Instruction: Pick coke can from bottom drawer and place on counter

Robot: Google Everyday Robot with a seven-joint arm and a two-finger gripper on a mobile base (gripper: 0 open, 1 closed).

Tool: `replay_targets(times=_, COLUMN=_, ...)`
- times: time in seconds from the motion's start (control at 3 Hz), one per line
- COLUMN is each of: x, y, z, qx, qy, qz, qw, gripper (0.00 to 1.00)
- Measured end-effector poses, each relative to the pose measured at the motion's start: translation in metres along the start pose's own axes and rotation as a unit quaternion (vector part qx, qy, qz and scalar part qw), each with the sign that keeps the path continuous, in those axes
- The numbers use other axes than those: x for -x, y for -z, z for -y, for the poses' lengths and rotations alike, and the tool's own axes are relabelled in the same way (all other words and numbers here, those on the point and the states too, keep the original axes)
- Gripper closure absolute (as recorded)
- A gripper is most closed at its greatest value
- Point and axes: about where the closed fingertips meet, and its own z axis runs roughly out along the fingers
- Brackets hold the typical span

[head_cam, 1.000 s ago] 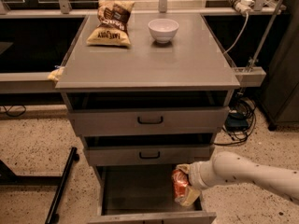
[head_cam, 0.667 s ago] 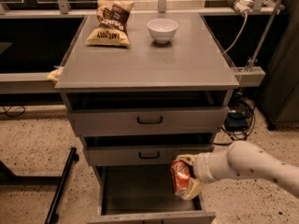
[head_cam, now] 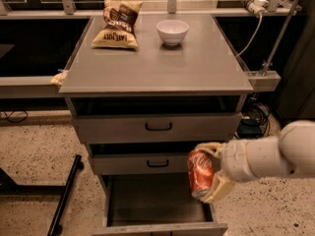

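Red coke can (head_cam: 199, 172): nearly upright, lifted above the right side of the open bottom drawer (head_cam: 147, 200).
Gripper (head_cam: 209, 171): clamped on the coke can, above that same side.
Change: both sat much higher over the bottom drawer than before.
Counter (head_cam: 157, 68): well above the bottom drawer.

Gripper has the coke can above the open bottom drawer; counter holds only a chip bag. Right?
Not quite: the camera view shows the counter holding a chip bag and a white bowl. The rest stands: the gripper grips the coke can above the open bottom drawer.
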Motion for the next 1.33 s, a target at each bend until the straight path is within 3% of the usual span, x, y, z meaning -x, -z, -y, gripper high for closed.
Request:
replay_targets(times=0.33, x=0.024, y=0.023, z=0.005, qx=-0.008, qy=0.02, qz=-0.025, qw=0.9994, gripper=1.0)
replay_targets(times=0.67, x=0.031, y=0.027, z=0.014, qx=-0.01, qy=0.018, qz=-0.011, qw=0.9997, gripper=1.0)
replay_targets(times=1.0, x=0.045, y=0.032, z=0.041, qx=0.012, qy=-0.013, qz=0.046, qw=0.9988, gripper=1.0)
replay_targets(times=1.33, x=0.068, y=0.042, z=0.079, qx=0.06, qy=-0.05, qz=0.101, qw=0.9918, gripper=1.0)
